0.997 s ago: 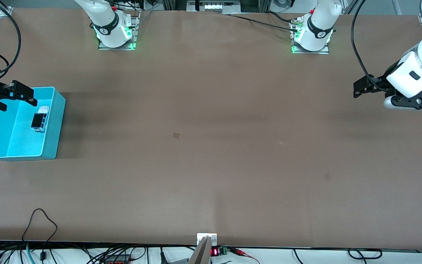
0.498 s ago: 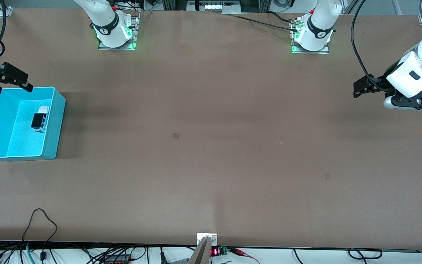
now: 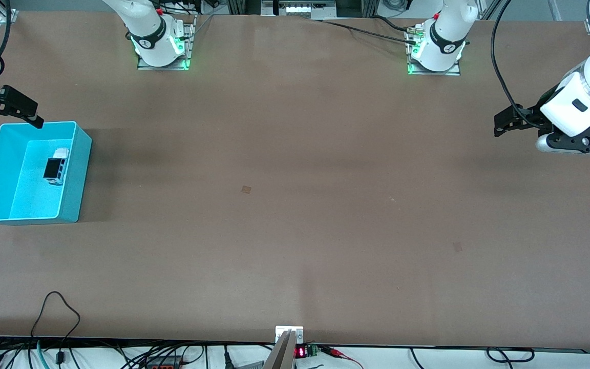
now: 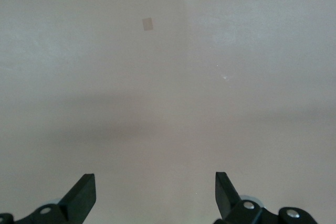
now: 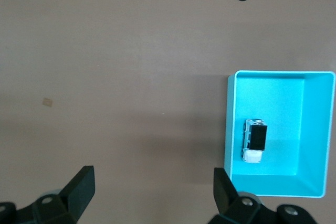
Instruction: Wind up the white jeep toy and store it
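The white jeep toy (image 3: pixel 56 166) (image 5: pixel 255 141), with its black roof, lies inside the turquoise bin (image 3: pixel 77 169) (image 5: pixel 229 124) at the right arm's end of the table. It rests close to the bin wall that faces the table's middle. My right gripper (image 3: pixel 16 122) (image 5: pixel 154 187) hangs open and empty over the table just outside the bin's rim. My left gripper (image 3: pixel 502 127) (image 4: pixel 155 192) waits open and empty over bare table at the left arm's end.
Two small tape patches (image 3: pixel 246 189) (image 3: pixel 458 247) mark the brown tabletop. A black cable loop (image 3: pixel 57 312) lies near the table edge closest to the front camera. The arm bases (image 3: pixel 162 48) (image 3: pixel 436 51) stand along the opposite edge.
My right gripper has drawn back from above the bin's inside to just outside its rim. The jeep stays in the bin. The left arm has not moved.
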Robot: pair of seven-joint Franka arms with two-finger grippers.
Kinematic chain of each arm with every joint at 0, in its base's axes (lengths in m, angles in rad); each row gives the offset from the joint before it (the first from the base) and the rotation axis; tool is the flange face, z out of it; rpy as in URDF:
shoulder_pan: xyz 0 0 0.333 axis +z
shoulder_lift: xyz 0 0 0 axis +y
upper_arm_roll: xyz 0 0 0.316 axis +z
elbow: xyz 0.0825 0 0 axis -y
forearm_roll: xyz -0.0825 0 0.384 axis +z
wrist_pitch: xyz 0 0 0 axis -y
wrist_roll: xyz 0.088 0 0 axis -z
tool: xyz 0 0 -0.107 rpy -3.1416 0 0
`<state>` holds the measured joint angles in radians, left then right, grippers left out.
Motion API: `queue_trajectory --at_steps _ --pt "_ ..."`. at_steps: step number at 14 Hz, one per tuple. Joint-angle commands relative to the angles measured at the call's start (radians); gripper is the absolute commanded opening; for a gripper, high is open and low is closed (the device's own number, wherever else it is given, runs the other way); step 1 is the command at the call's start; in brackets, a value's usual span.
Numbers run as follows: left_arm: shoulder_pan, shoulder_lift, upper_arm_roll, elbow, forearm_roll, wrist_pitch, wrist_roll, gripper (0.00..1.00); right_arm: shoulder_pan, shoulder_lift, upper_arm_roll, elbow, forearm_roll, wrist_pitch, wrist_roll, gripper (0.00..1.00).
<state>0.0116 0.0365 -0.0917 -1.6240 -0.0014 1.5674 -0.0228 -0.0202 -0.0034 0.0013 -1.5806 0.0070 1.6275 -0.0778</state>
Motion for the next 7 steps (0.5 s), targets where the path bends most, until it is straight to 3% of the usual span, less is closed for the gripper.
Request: queue_trajectory --at_steps 1,7 --pt "0.001 0.013 -0.002 0.032 0.014 -0.026 0.009 1.0 0.005 0.028 0.036 0.037 -0.027 -0.006 0.047 1.0" --pt "0.001 0.013 -0.002 0.032 0.014 -0.033 0.009 1.0 -0.003 0.028 0.036 0.036 -0.009 -0.015 0.056 1.0"
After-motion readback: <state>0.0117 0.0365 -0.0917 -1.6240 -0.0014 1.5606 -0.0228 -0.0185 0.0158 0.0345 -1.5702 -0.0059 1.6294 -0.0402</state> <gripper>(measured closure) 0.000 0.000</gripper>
